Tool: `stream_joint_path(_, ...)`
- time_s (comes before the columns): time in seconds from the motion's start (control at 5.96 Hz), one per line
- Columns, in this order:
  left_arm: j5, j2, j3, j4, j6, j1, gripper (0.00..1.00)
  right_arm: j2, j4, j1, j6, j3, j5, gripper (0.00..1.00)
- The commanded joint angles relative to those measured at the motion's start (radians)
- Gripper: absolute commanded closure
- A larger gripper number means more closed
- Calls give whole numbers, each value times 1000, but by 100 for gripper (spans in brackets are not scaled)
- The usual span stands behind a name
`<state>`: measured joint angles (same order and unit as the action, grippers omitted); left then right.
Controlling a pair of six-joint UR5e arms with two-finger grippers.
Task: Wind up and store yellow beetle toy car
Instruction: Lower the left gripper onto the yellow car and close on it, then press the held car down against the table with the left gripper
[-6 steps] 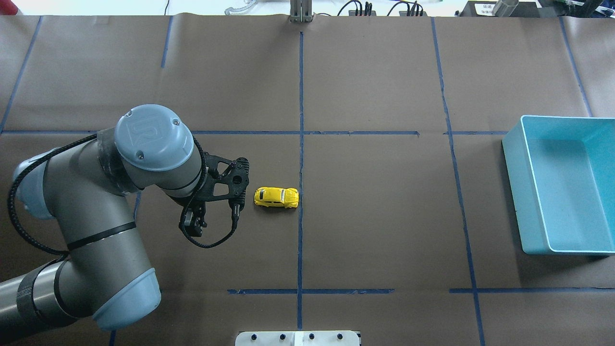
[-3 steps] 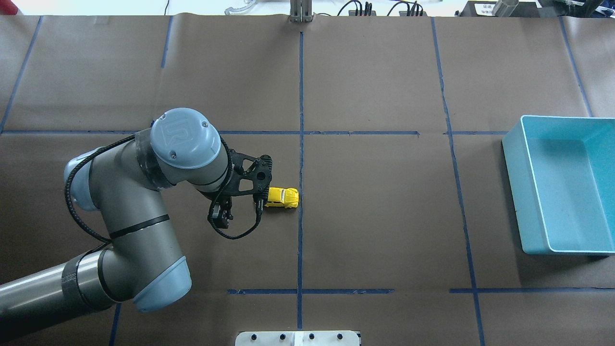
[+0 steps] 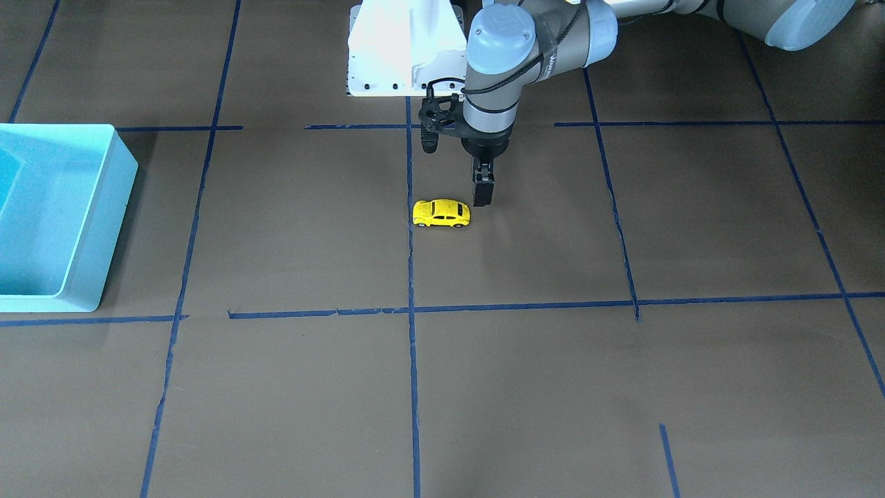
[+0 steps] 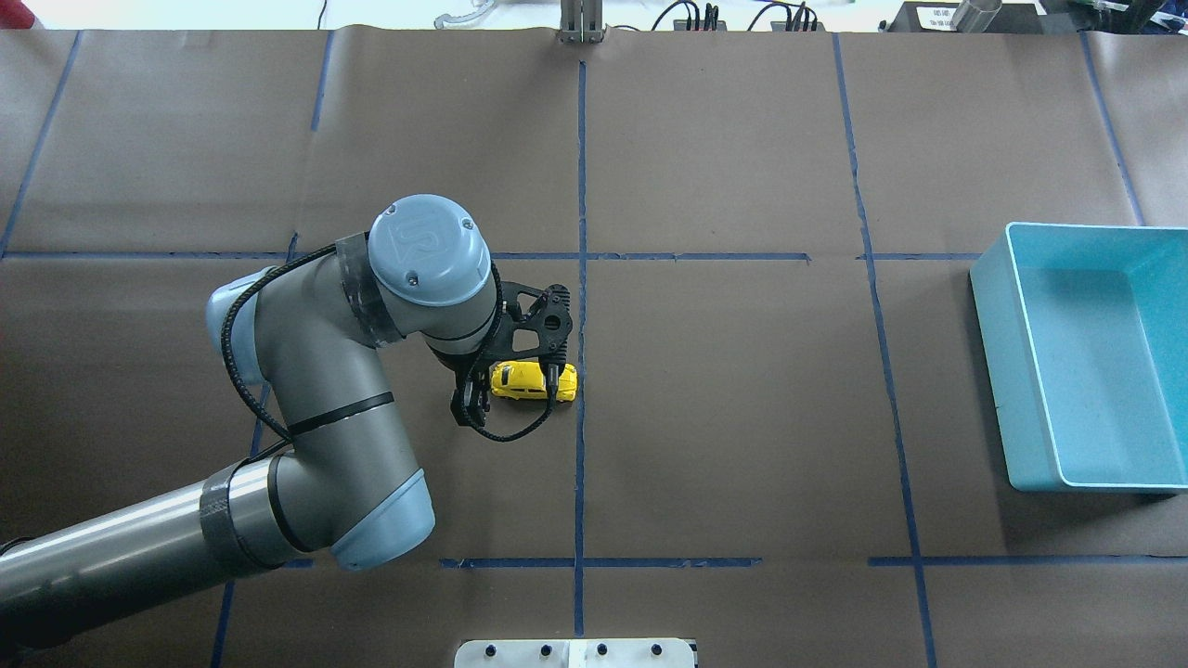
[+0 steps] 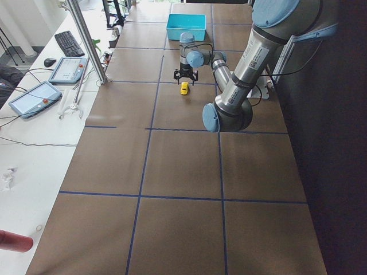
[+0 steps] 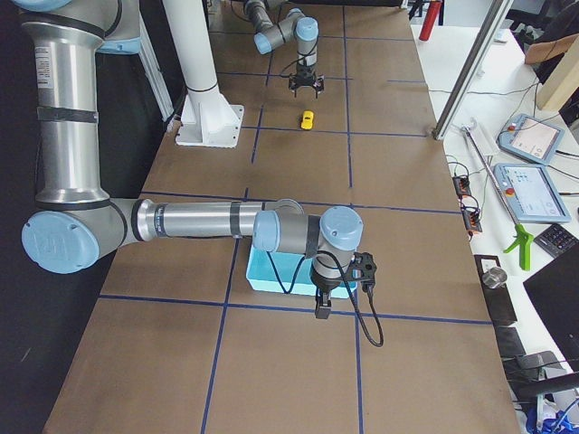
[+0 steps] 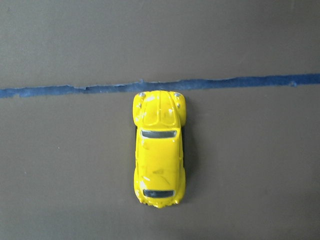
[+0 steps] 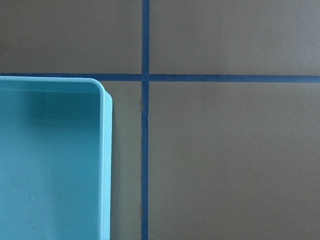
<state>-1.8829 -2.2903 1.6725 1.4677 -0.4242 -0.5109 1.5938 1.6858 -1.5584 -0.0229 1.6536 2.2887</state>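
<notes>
The yellow beetle toy car (image 4: 531,379) stands on its wheels on the brown table, just left of the centre tape line. It also shows in the front view (image 3: 442,213) and fills the middle of the left wrist view (image 7: 159,150). My left gripper (image 3: 482,197) hangs open, fingers down, well above the table at the car's left end in the overhead view (image 4: 471,401); it is not touching the car. The turquoise bin (image 4: 991,371) stands empty at the far right. My right gripper (image 6: 321,307) hovers by the bin's corner (image 8: 106,165); I cannot tell whether it is open.
Blue tape lines (image 4: 582,186) divide the brown paper table cover. The robot's white base plate (image 3: 404,48) is at the near edge. Tablets and cables (image 5: 46,86) lie on a side bench beyond the table's far edge.
My left arm has swung right, from well left of the car to right over its left end. The car and the bin have not moved.
</notes>
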Motion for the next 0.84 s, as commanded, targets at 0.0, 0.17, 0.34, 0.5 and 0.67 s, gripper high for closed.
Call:
stream_joint_path(0.0, -1, -76, -115, 29, -5, 0, 0, 0, 0, 0, 0, 0, 0, 0)
stream_joint_path(0.17, -1, -104, -161, 32, -5, 3, 0, 0, 0, 0, 0, 0, 0, 0)
stream_joint_path(0.34, 1, -113, -190, 61, 2, 17, 0, 0, 0, 0, 0, 0, 0, 0)
stream_joint_path(0.5, 1, -126, -220, 78, 7, 25, 0, 0, 0, 0, 0, 0, 0, 0)
stream_joint_path(0.67, 1, -127, -223, 80, 7, 34, 0, 0, 0, 0, 1, 0, 0, 0)
